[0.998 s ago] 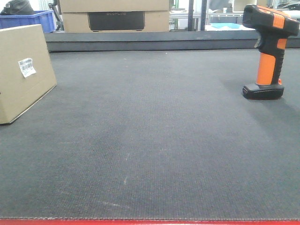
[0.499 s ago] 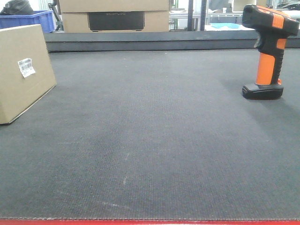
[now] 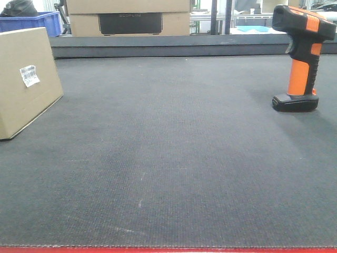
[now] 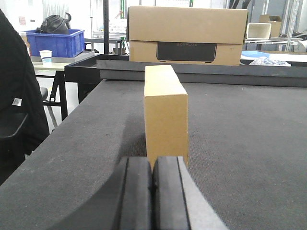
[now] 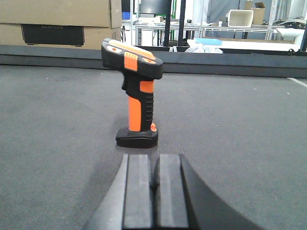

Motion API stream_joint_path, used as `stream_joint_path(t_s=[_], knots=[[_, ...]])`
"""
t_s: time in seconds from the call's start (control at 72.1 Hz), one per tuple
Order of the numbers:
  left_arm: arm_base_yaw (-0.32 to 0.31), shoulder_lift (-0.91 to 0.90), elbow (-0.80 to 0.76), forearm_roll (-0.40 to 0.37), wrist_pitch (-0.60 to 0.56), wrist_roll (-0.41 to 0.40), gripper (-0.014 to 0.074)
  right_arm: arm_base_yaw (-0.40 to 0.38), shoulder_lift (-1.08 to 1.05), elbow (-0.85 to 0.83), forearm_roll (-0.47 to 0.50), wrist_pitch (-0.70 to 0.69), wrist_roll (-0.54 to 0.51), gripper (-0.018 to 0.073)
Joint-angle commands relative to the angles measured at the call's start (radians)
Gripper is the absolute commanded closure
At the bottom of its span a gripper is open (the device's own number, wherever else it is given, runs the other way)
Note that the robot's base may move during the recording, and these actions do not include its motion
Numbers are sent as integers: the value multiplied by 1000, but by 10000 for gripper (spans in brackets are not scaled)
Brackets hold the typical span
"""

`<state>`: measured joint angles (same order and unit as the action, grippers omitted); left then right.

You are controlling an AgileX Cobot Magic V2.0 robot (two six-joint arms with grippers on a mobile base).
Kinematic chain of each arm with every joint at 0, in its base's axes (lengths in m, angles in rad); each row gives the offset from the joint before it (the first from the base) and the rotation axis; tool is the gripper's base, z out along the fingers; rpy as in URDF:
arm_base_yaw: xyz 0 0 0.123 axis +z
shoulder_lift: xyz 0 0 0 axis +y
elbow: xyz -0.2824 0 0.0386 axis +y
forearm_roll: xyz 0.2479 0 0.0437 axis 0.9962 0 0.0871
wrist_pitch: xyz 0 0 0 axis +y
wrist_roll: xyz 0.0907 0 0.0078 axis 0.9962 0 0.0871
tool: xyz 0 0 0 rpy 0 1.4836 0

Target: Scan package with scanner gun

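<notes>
The package (image 3: 23, 81), a plain brown cardboard box, stands on the dark mat at the far left, its white barcode sticker (image 3: 30, 75) facing right. Seen end-on in the left wrist view, the package (image 4: 165, 112) is just ahead of my left gripper (image 4: 152, 165), which is shut and empty. The scanner gun (image 3: 300, 58) stands upright on its black base at the right, orange handle below a black head. My right gripper (image 5: 154, 163) is shut, empty, a short way in front of the scanner gun (image 5: 136, 96). Neither gripper shows in the front view.
A raised black ledge (image 3: 168, 45) bounds the mat at the back. Behind it sit larger cardboard boxes (image 3: 129, 16) with a dark panel and a blue bin (image 3: 34, 22). A red strip (image 3: 168, 250) marks the near table edge. A dark chair (image 4: 14, 115) stands left of the table.
</notes>
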<state>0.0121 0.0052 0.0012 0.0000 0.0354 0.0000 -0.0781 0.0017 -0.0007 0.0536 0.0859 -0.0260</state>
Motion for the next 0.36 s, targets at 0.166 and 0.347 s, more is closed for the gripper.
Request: stream_joint_path(t_s=[0.166,0.347], knots=[[-6,-5,-1,0,-23,0,707,-5,-2,1,0,-14,2,727],[-6,-5,-1,0,-23,0,707,-5,-2,1,0,-14,2,727]])
